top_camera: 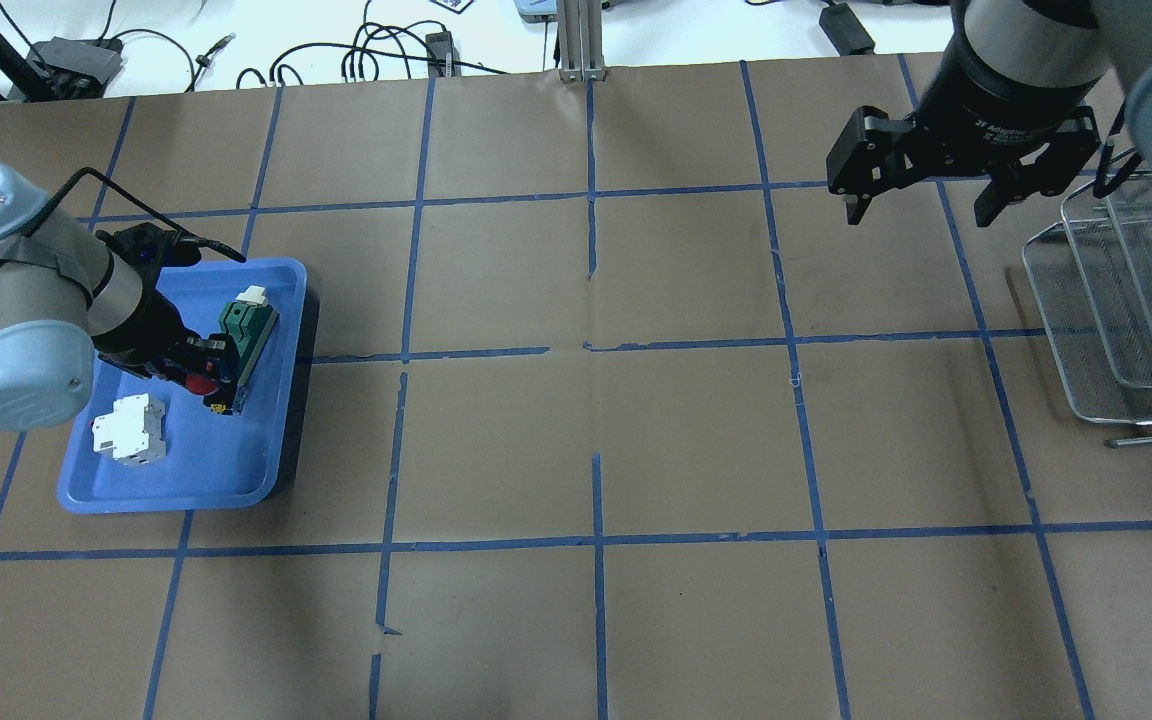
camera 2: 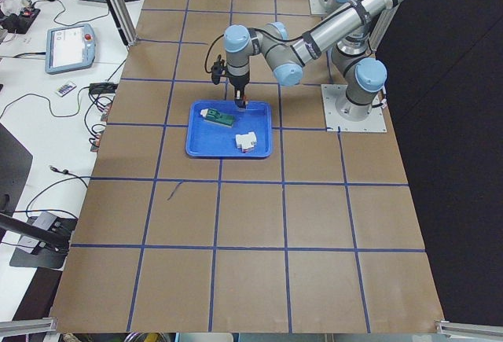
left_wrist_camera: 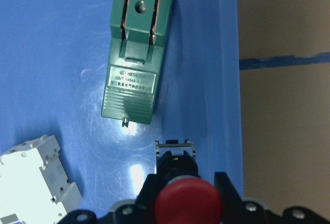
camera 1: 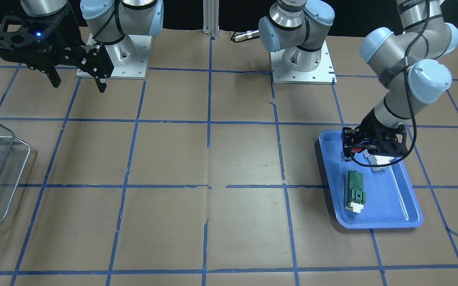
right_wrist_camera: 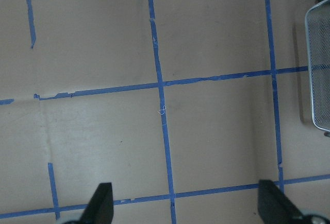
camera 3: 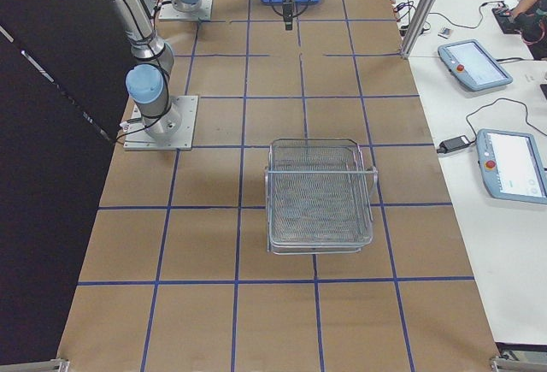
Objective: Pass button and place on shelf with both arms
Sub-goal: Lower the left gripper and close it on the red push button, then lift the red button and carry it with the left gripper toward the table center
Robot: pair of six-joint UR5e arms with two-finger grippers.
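Observation:
The button [left_wrist_camera: 188,203], with its red cap, is held up above the blue tray [top_camera: 236,460] next to the tray's edge. My left gripper [top_camera: 198,378] is raised above the tray, and its fingers [left_wrist_camera: 224,185] press against both sides of the red cap. The button shows as a red spot in the front view [camera 1: 357,149]. My right gripper [top_camera: 918,215] is open and empty, high over the table beside the wire-mesh shelf [top_camera: 1116,300]. The shelf stands at the table's end [camera 3: 320,192].
A green rectangular block [top_camera: 246,325] lies in the tray just beyond the button. A white breaker-like block [top_camera: 129,430] lies in the tray on the other side. Brown paper with blue tape lines covers the table [top_camera: 596,450]. The arm bases [camera 1: 300,59] stand at the back.

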